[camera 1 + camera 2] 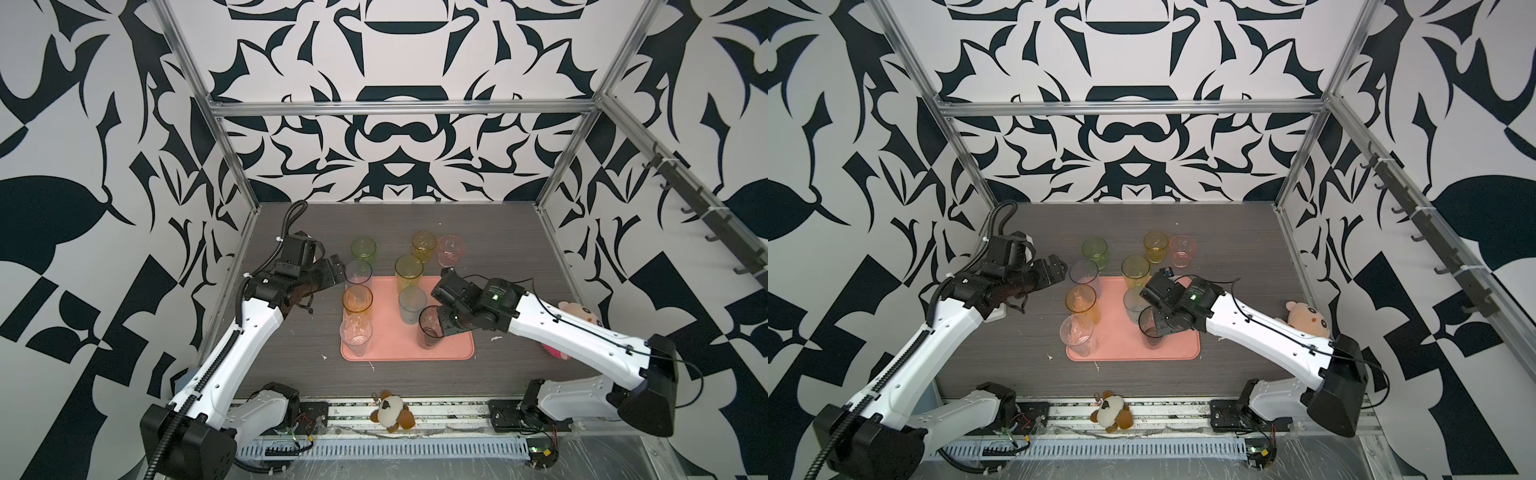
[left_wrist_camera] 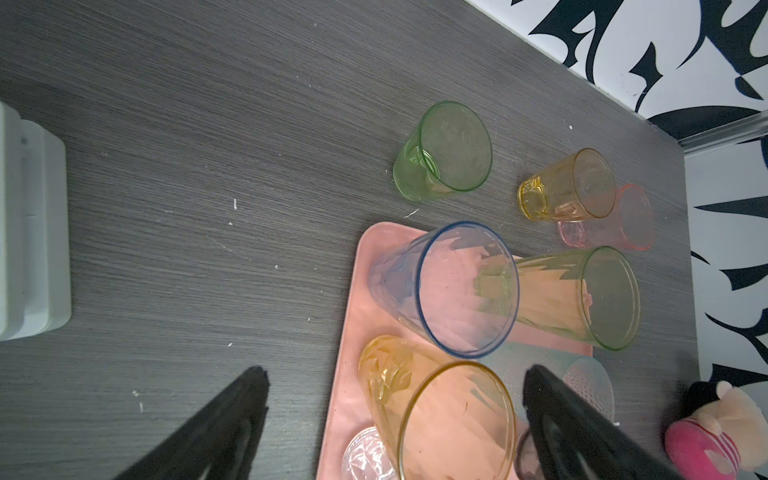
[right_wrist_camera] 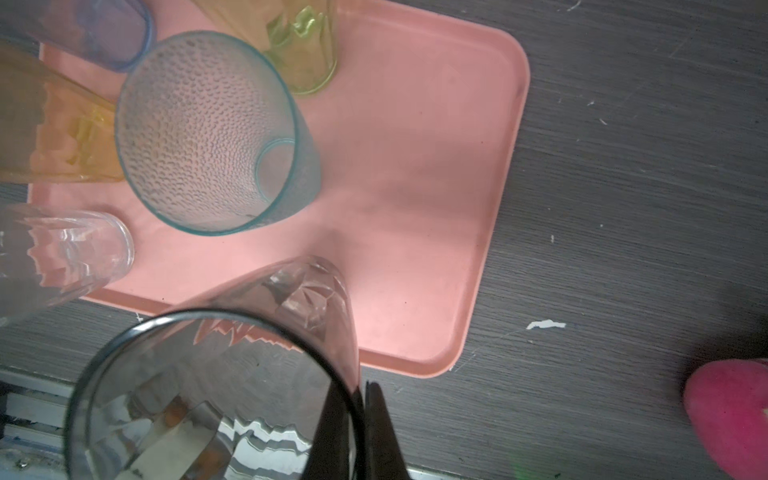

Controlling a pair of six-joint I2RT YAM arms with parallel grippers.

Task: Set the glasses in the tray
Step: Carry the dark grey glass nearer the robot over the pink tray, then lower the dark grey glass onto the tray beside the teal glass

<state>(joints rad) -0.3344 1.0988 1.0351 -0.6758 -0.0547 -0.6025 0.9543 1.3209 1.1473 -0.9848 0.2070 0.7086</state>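
Nearest me, a plush toy [image 1: 392, 411] lies on the front rail [image 1: 449, 409]; at left, my left gripper [image 1: 337, 272] hangs with jaws spread wide and empty, just beside the blue glass [image 1: 358, 272]. That one and the orange [image 1: 357, 300], clear [image 1: 355, 336], yellow-green [image 1: 409, 272] and teal [image 1: 412, 305] glasses stand in the tray [image 1: 455, 349], with green [image 1: 363, 248], yellow [image 1: 424, 245] and pink [image 1: 450, 249] on the table [image 1: 291, 374] behind it. At right, my right gripper [image 1: 441, 328] pinches the smoky grey glass's [image 1: 428, 334] rim, upright over the tray's near edge.
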